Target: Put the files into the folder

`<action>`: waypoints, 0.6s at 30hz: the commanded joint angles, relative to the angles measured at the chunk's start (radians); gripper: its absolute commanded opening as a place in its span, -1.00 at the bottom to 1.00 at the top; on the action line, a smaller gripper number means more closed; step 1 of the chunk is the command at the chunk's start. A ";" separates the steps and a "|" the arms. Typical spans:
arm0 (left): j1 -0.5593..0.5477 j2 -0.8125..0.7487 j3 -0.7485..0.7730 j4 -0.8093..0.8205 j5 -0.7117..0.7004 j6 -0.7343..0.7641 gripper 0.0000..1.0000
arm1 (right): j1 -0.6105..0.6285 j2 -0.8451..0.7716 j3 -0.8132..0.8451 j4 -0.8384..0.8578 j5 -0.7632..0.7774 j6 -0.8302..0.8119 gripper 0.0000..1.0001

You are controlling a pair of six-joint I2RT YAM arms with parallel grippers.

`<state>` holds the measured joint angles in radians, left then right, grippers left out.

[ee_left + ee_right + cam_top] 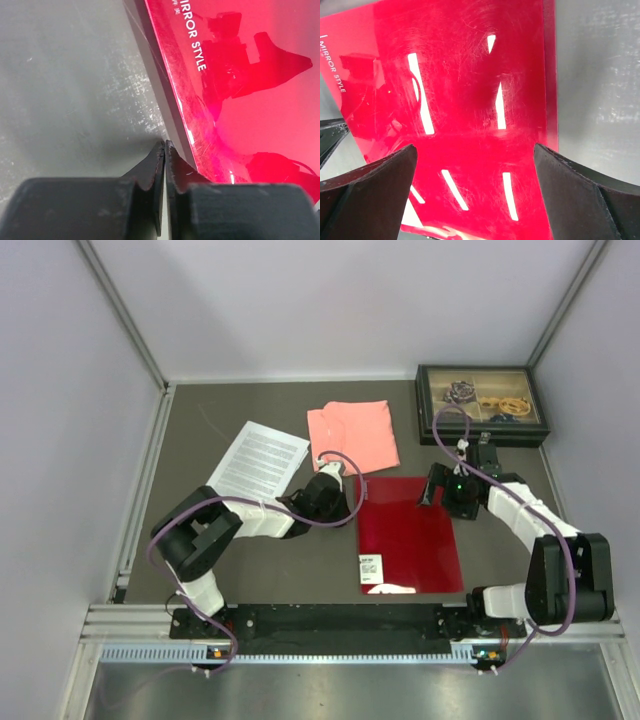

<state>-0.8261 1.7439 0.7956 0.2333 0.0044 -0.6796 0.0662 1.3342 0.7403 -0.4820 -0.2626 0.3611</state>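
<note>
Nearest you, the aluminium rail [340, 625] at the table's front edge carries both arm bases.

At far left, the files [258, 460], a thin stack of white printed sheets, lie askew on the mat, outside the folder and well apart from it. Your left gripper [164, 150] has its fingers pressed together, tips down at the folder's left edge. You cannot tell from the wrist view whether they catch the cover. Behind it a salmon-pink folded cloth [352, 435] lies flat, just beyond the folder's far edge.

At centre, the folder [410, 535], a flat glossy crimson plastic one, lies cover up with a small white label [371, 568] at its near left corner and "MIRROR STYLE" printed in white along its left edge. No sheet shows on it or in it.

Your right gripper [475, 190] hangs over the folder's far right corner, fingers spread wide, holding nothing.

At far right, a black-framed compartment box [425, 405] sits against the back corner. One compartment holds a dark grey bundle [460, 390] and the next something yellow-orange [505, 403], with a blue piece [500, 418] near its front. These are too small to identify.

The table [300, 570] is covered in a dark grey-brown mat. Pale, plain wall panels [340, 310] framed by aluminium posts enclose it on three sides.
</note>
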 commanded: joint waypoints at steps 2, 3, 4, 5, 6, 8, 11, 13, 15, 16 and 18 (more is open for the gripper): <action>0.004 -0.012 -0.058 -0.152 0.032 0.028 -0.44 | 0.009 -0.055 0.045 -0.049 0.086 0.002 0.97; 0.004 -0.036 -0.062 -0.160 0.028 0.023 -0.07 | 0.009 -0.056 0.048 -0.050 0.111 0.006 0.98; 0.004 -0.058 -0.059 -0.176 0.023 0.022 0.06 | 0.009 -0.056 0.048 -0.050 0.115 0.006 0.97; 0.004 -0.098 -0.056 -0.178 0.023 0.022 0.14 | 0.007 -0.053 0.053 -0.047 0.117 0.006 0.97; 0.004 -0.112 -0.046 -0.180 0.031 0.020 0.21 | 0.007 -0.052 0.053 -0.047 0.123 0.007 0.97; 0.004 -0.129 -0.023 -0.190 0.023 0.017 0.29 | 0.009 -0.043 0.059 -0.044 0.129 0.010 0.97; 0.004 -0.101 0.007 -0.187 0.032 0.009 0.33 | 0.004 -0.029 0.067 -0.046 0.155 0.010 0.97; 0.002 -0.077 0.016 -0.175 0.058 0.002 0.34 | -0.015 -0.017 0.067 -0.046 0.154 0.015 0.97; -0.002 -0.034 0.036 -0.129 0.098 -0.005 0.38 | -0.032 -0.013 0.059 -0.037 0.146 0.018 0.97; -0.005 -0.017 0.045 -0.120 0.115 -0.008 0.44 | -0.042 -0.015 0.056 -0.033 0.152 0.018 0.97; -0.024 0.022 0.082 -0.124 0.106 -0.008 0.48 | -0.051 -0.020 0.047 -0.030 0.163 0.021 0.97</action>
<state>-0.8261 1.6867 0.8261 0.1165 0.0750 -0.6830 0.0418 1.3155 0.7616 -0.5320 -0.1310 0.3698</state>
